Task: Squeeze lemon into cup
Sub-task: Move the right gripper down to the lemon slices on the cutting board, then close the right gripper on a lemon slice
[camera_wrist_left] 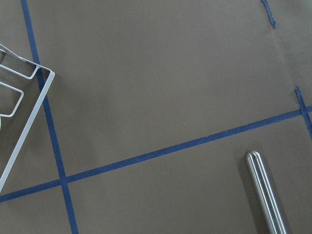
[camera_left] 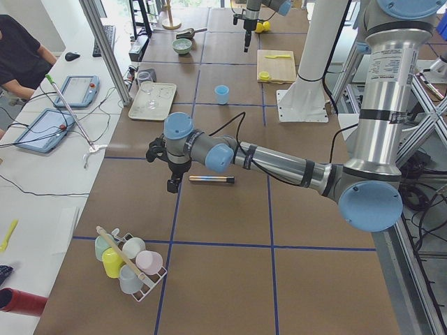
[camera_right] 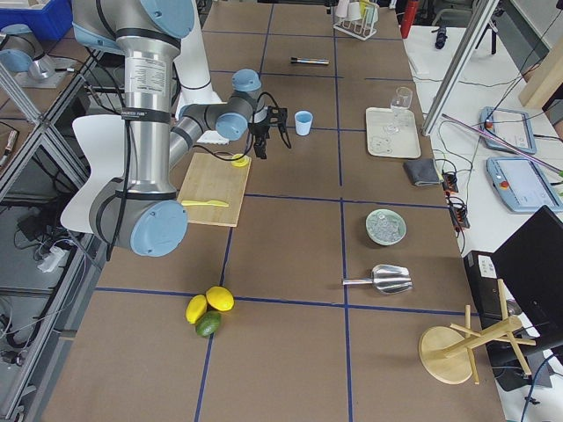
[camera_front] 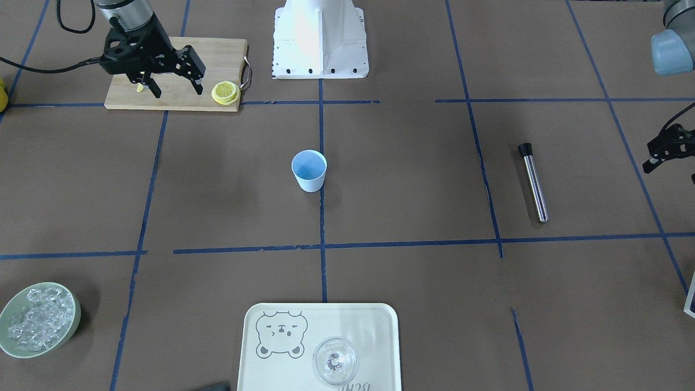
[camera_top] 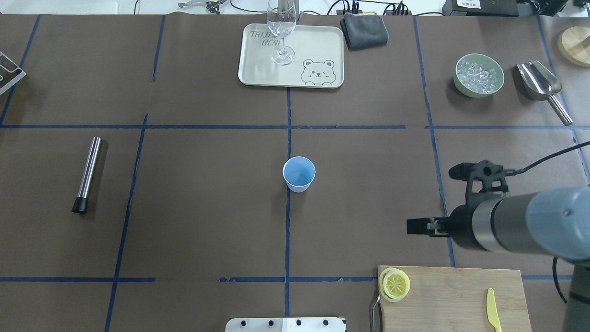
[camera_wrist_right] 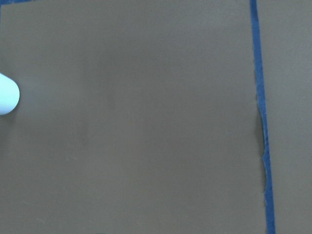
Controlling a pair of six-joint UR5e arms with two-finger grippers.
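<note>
Pickup of the thin, round yellow lemon slice (camera_front: 225,93) looks pending. It lies flat on the smooth wooden cutting board (camera_front: 217,54) at the tabletop's (camera_front: 412,179) robot-side edge. The right hand (camera_front: 178,86) hovers just beside it, spread and empty; next it must descend and pinch the soft rim. The small, tapered light-blue cup (camera_front: 309,170) stands upright mid-tabletop. The left hand (camera_left: 170,183) is open.

Brown table (camera_top: 207,207), blue tape lines (camera_top: 207,126)

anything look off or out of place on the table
Nothing is spilled or tipped: the cup and the wine glass stand upright. One small oddity: the lemon sits at the very corner of the cutting board, right at its edge.
</note>
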